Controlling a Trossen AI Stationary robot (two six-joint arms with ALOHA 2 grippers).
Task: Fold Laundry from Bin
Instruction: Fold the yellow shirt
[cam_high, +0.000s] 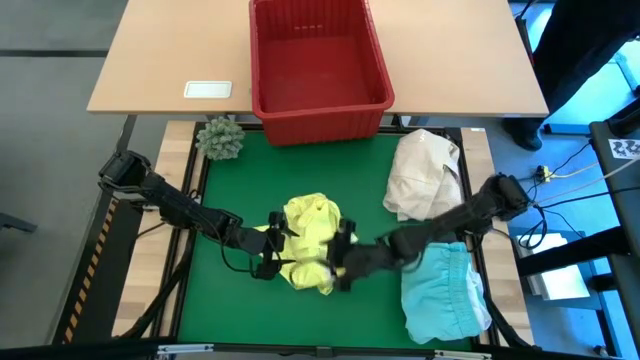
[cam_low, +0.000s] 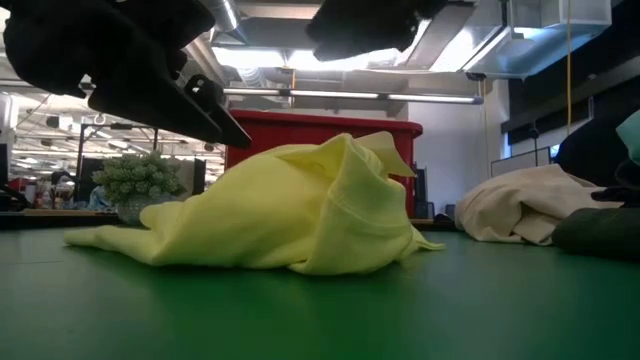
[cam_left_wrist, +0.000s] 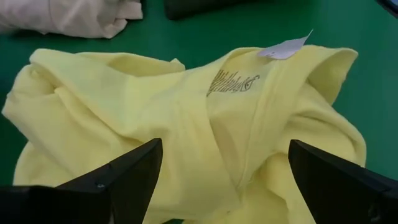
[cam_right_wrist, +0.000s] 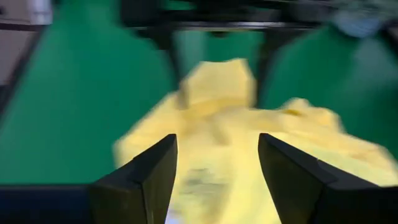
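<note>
The bright yellow garment (cam_high: 310, 255) lies crumpled in a heap on the green mat (cam_high: 240, 310), at the table's middle; its neck label (cam_left_wrist: 286, 46) sticks up. My left gripper (cam_high: 272, 245) hovers open at the heap's left edge, a finger on either side of the cloth (cam_left_wrist: 205, 124) and clear of it (cam_low: 200, 110). My right gripper (cam_high: 345, 262) stands open at the heap's right edge, above the yellow cloth (cam_right_wrist: 214, 124). A turquoise garment (cam_high: 445, 295) lies folded at the near right. The red bin (cam_high: 318, 65) stands at the far edge.
A cream-white cloth bundle (cam_high: 425, 175) lies at the mat's far right, beside the right arm. A small green potted plant (cam_high: 220, 138) sits at the far left corner. The mat's near left part is bare green.
</note>
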